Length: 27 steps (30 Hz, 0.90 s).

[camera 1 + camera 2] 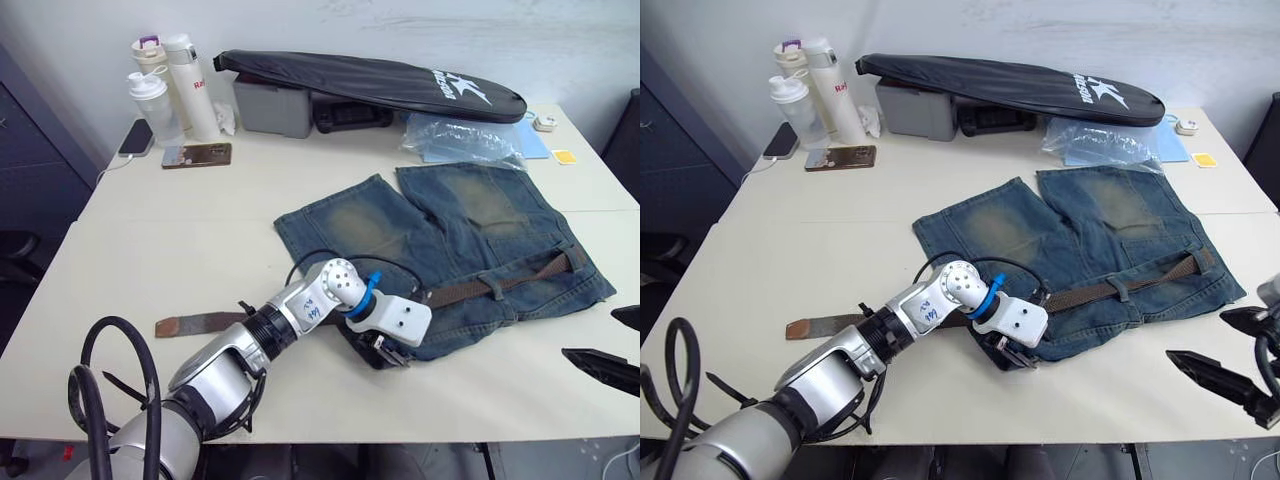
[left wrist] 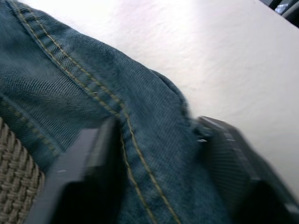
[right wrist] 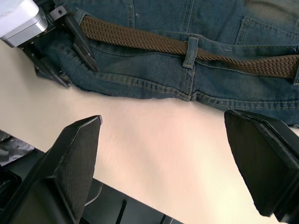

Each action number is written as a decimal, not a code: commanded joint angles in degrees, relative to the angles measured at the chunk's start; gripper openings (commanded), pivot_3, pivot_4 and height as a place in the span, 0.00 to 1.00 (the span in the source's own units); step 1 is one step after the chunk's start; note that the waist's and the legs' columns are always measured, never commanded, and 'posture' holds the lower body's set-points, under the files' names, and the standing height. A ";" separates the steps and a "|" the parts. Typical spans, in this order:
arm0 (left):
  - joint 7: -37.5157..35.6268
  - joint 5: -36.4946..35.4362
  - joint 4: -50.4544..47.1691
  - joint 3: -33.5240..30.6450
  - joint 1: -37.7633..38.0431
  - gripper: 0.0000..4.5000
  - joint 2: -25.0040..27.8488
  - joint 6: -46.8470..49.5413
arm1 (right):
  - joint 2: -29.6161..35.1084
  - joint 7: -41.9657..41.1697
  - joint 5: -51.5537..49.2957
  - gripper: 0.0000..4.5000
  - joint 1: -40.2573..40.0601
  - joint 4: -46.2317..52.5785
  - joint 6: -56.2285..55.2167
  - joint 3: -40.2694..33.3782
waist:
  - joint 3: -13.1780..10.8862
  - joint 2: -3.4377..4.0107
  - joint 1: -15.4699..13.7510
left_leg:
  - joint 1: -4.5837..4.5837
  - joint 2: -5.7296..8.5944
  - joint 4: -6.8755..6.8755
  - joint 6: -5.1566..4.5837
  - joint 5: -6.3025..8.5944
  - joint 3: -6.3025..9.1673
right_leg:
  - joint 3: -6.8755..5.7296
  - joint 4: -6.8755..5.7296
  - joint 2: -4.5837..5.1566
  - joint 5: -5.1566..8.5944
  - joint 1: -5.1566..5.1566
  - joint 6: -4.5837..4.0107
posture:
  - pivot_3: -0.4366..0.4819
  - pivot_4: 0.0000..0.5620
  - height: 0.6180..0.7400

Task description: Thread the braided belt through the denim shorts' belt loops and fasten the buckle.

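**Left gripper pinches the waistband corner; right gripper waits open**

The left gripper (image 1: 1012,353) is down on the near-left corner of the denim shorts (image 1: 470,240), its two black fingers (image 2: 88,168) set either side of a raised fold of the waistband hem, denim filling the gap between them (a grip on cloth alone, with the woven strap just beside one finger). From the right wrist view the same fingers (image 3: 77,39) straddle that corner at the table's near side.

The right gripper (image 3: 173,168) hangs above bare table near the front edge, fingers spread wide and holding nothing, well apart from the shorts' hem.

The braided belt (image 1: 500,285) lies along the waistband, passing under a belt loop (image 3: 189,52) near the middle and on toward the right side of the shorts. Its flat brown end (image 1: 200,324) sticks out onto the table to the left, behind the left arm. The buckle cannot be made out.

The shorts lie flat, legs pointing away, on the pale table (image 1: 200,230). Beyond them sit a long black bag (image 1: 370,80), a grey box (image 1: 272,108), a clear plastic packet (image 1: 460,138), three bottles (image 1: 175,85) and two phones (image 1: 196,155).
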<state>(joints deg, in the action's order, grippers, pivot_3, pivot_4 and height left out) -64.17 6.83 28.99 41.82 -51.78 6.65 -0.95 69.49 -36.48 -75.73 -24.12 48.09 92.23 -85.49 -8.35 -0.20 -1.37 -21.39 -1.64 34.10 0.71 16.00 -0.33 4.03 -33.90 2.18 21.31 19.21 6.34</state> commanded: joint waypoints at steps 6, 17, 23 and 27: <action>-7.25 2.91 1.75 -3.93 -1.53 0.08 12.52 -2.06 | 0.97 -2.79 -1.77 1.00 4.72 0.52 -8.60 3.71 | -0.03 -0.07 1.84 | 0.01 -0.12 -0.16 -0.01 0.01 -0.25 | 0.54 -0.08 -0.52 -0.01 0.03 0.02 | 0.48 0.27 1.00; -12.91 0.49 2.35 -11.55 0.15 0.08 28.35 -2.33 | 1.63 -4.11 2.76 1.00 8.81 -3.10 -17.35 18.47 | -0.02 -0.05 3.58 | 0.27 -0.63 -0.17 -0.14 0.06 -0.25 | 1.53 -0.65 -0.83 0.04 0.28 -0.08 | 0.48 0.27 1.00; -18.38 -2.56 -7.04 -16.10 6.63 0.08 36.39 2.60 | 2.00 -4.34 5.41 1.00 12.04 -4.56 -21.31 27.46 | -0.01 -0.03 3.65 | 0.35 -0.82 -0.11 -0.06 0.11 -0.25 | 1.67 -0.92 -0.76 0.04 0.29 -0.11 | 0.48 0.27 1.00; -20.90 -5.98 -15.82 -18.97 13.64 0.08 40.31 6.36 | 2.77 -3.62 7.69 1.00 15.91 -6.14 -24.69 35.89 | 0.06 0.08 3.66 | 0.37 -0.84 -0.07 -0.04 0.15 -0.27 | 1.69 -0.89 -0.71 0.06 0.32 -0.15 | 0.48 0.27 1.00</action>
<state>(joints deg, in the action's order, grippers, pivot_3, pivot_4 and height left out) -83.37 1.80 15.49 23.29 -39.55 45.79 3.88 71.28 -40.39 -69.01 -9.31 42.85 69.51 -50.80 -8.29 -0.12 2.30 -21.01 -2.51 34.04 0.69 16.18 -0.60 5.72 -34.83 1.49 21.38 19.52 6.17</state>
